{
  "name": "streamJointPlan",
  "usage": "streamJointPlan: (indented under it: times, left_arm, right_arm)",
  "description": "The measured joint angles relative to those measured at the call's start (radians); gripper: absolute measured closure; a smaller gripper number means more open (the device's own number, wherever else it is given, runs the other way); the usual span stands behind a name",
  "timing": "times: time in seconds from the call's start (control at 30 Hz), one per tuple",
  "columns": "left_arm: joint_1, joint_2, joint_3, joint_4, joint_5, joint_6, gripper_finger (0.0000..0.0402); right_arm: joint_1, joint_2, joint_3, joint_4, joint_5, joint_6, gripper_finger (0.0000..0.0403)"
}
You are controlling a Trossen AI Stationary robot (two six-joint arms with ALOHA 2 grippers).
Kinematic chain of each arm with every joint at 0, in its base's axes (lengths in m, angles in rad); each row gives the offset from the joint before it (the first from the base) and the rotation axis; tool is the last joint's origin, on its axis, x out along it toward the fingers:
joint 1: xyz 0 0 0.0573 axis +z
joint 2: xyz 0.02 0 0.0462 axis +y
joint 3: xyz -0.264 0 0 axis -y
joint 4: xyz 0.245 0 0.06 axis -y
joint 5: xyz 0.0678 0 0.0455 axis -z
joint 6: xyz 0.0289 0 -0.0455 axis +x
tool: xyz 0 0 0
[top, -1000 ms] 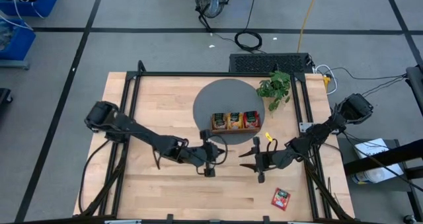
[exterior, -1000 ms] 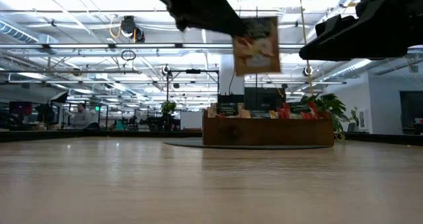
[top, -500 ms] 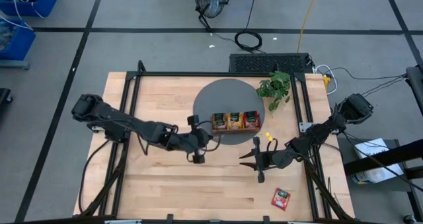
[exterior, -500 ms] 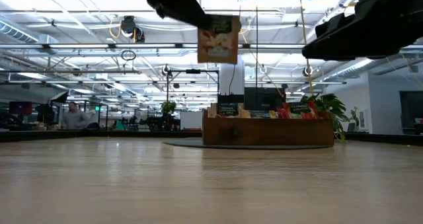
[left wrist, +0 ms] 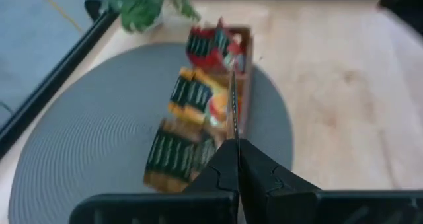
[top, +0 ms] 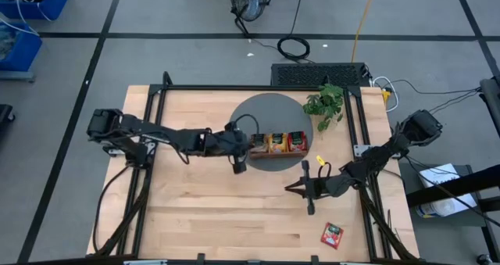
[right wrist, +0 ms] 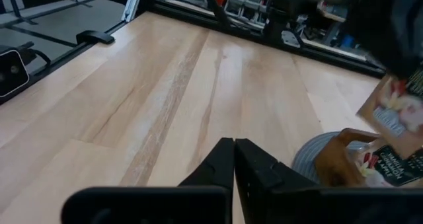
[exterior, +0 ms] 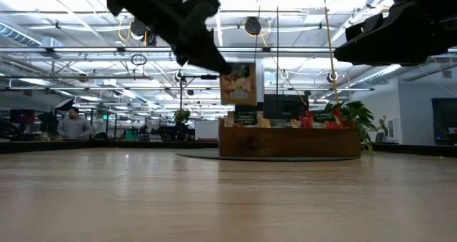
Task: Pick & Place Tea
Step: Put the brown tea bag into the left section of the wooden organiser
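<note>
Held sachet (exterior: 238, 83): pale tea sachet, hanging in air just left of tray, above table.
Left gripper (top: 241, 150): fingers clamped on sachet's top edge; edge-on in wrist view.
Tray (top: 276, 154): wooden, 3 compartments w/ sachets, on grey round mat (top: 262, 112).
Red sachet (top: 332, 234): flat on table, near-right corner.
Right gripper (top: 294, 189): fingers together, empty, above table near of tray.
Plant (top: 326, 103): far-right of mat.

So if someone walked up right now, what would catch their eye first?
Probably the pale tea sachet hanging in the air from the shut left gripper, just beside the wooden tray on the round grey mat. Next, a lone red sachet lying near the table's front right corner.
</note>
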Motion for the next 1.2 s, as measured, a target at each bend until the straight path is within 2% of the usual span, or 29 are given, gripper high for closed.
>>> streamJointPlan:
  times: [0.13,0.3,0.47,0.63,0.77,0.9,1.2]
  left_arm:
    - [0.038,0.011,-0.047,0.03,0.011,-0.026,0.04]
    - [0.047,0.011,-0.1,0.155,0.033,-0.023,0.04]
    - [0.055,0.018,-0.123,0.162,0.028,-0.025,0.04]
    - [0.052,0.048,-0.13,0.219,0.033,-0.011,0.04]
    - [0.059,0.089,-0.127,0.27,0.09,0.029,0.04]
    - [0.071,0.112,-0.124,0.3,0.094,0.025,0.04]
    - [0.084,0.115,-0.124,0.282,0.093,0.021,0.04]
  right_arm:
    - [0.0,-0.013,-0.016,0.021,0.001,-0.014,0.04]
    - [0.0,-0.013,-0.016,0.027,0.003,-0.038,0.0401]
    - [0.0,-0.013,-0.016,0.04,0.004,-0.068,0.0402]
    - [-0.011,-0.013,-0.017,0.045,0.004,-0.071,0.0402]
    - [-0.02,-0.013,-0.017,0.051,0.004,-0.061,0.0402]
    - [-0.02,-0.013,-0.017,0.048,0.001,-0.056,0.0402]
    - [-0.02,-0.013,-0.018,0.043,0.0,-0.055,0.0402]
